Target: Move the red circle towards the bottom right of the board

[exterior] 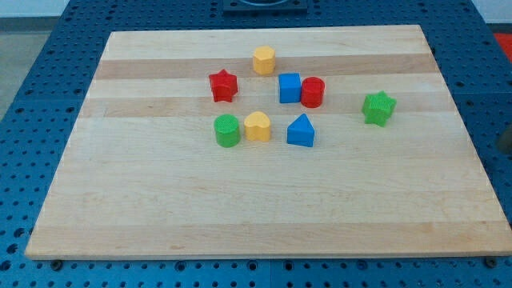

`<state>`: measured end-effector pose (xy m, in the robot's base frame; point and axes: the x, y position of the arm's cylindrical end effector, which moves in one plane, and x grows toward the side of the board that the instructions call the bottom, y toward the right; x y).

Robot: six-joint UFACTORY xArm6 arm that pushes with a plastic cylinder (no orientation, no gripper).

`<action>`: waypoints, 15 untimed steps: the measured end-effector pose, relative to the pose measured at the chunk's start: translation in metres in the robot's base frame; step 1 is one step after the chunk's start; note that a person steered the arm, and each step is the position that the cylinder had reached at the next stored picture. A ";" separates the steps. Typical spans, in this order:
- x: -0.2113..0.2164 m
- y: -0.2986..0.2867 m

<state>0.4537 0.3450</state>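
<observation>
Red star [223, 86]: our leftmost block, upper middle of the wooden board [240, 208].
Green cylinder [227, 130]: touching yellow block [258, 126].
Yellow hexagon [264, 60]: topmost.
Blue cube [290, 87]: touching red circle [312, 92], on its left.
Blue triangle [301, 130]: below them.
Green star [379, 108]: apart, right.
My tip: partly in view at the right edge; we cannot tell its state.

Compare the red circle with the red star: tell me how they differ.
The red circle is a round cylinder; the red star has pointed arms. The red circle sits toward the view's right, against the blue cube; the red star stands alone toward the view's left. Both are red, stand on the wooden board, and look similar in size. My tip shows only partly.
</observation>
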 end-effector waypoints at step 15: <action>-0.081 -0.326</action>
<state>0.3729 0.0186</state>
